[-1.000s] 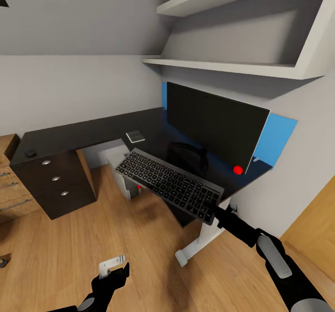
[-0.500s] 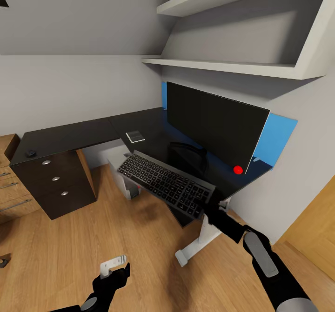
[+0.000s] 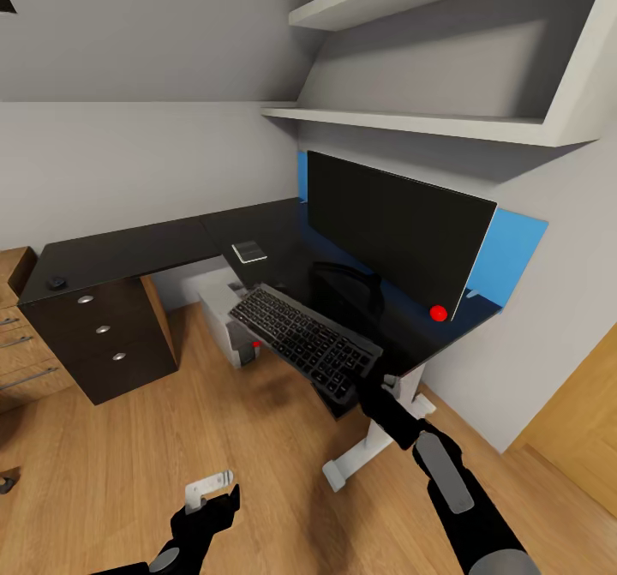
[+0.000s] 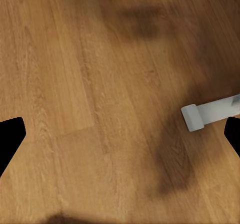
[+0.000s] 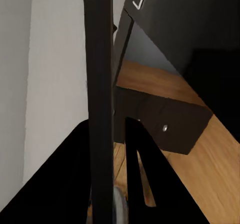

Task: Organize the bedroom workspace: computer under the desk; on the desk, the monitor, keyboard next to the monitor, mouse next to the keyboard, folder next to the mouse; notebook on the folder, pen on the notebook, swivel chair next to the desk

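My right gripper (image 3: 364,389) is shut on the near end of the black keyboard (image 3: 300,339), which hangs tilted over the desk's front edge, in front of the monitor (image 3: 398,232). In the right wrist view the keyboard (image 5: 100,98) shows edge-on between the black fingers (image 5: 150,184). The monitor stands on the glossy black desk (image 3: 128,254). A dark grey notebook (image 3: 248,251) lies on the desk left of the monitor. The small mouse (image 3: 56,282) sits at the desk's far left end. The grey computer (image 3: 224,311) stands under the desk. My left gripper (image 3: 210,496) hangs open low over the floor (image 4: 100,83).
Dark drawers (image 3: 103,331) close off the desk's left end, with a light-wood dresser (image 3: 17,344) beside them. The desk's white leg foot (image 3: 343,468) (image 4: 205,115) rests on the wood floor near both arms. White wall shelves (image 3: 411,121) overhang the monitor. A wooden door (image 3: 574,421) stands at the right.
My right arm has swung left and away from the camera, carrying the keyboard lower and closer to the desk's front edge. The left arm has stayed put.
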